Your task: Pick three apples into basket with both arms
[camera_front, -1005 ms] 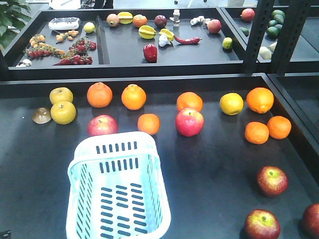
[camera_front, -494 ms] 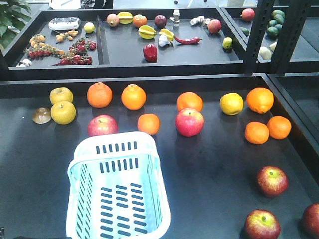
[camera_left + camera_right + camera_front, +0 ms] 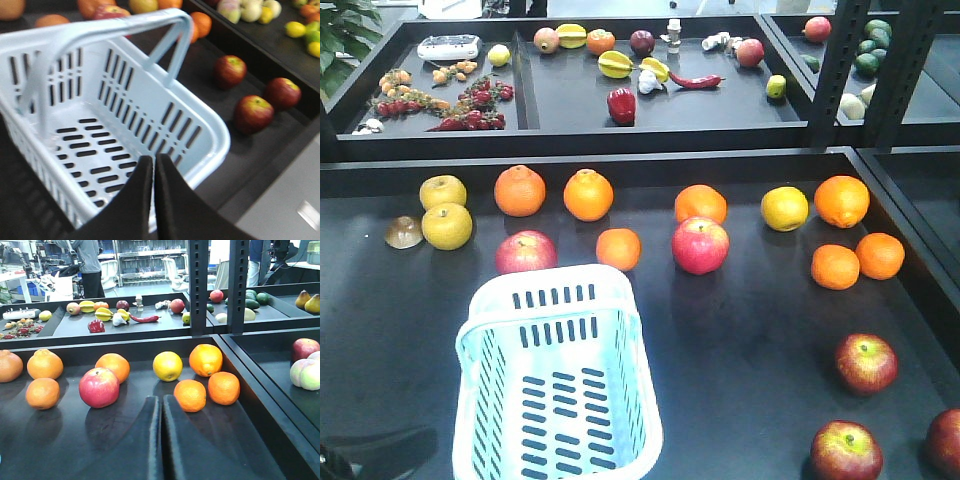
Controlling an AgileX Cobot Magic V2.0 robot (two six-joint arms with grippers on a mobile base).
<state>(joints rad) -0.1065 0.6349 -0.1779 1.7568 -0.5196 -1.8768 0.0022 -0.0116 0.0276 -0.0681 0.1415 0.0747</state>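
Note:
Three dark red apples lie at the front right of the black table: one [image 3: 866, 362] further back, one [image 3: 846, 451] at the front edge, one [image 3: 945, 441] cut by the right border. The left wrist view shows them [image 3: 230, 71] [image 3: 253, 113] [image 3: 282, 92] beyond the basket. The pale blue slotted basket [image 3: 555, 300] stands front left with nothing in it, handle [image 3: 100, 30] up. My left gripper [image 3: 153, 159] is shut and holds nothing, low over the table just left of the basket's near left corner. My right gripper [image 3: 161, 399] is shut and holds nothing, low over the table.
Brighter red apples [image 3: 700, 245] [image 3: 526, 252], several oranges [image 3: 836, 266] and yellow fruit [image 3: 447, 225] lie across the table's back half. A raised black rim [image 3: 620, 160] separates a rear tray of mixed produce. A black post [image 3: 840, 70] stands back right. A dark arm part [image 3: 370, 452] shows front left.
A dark part of the left arm has come into the front view's bottom left corner. The fruit and the basket have not moved.

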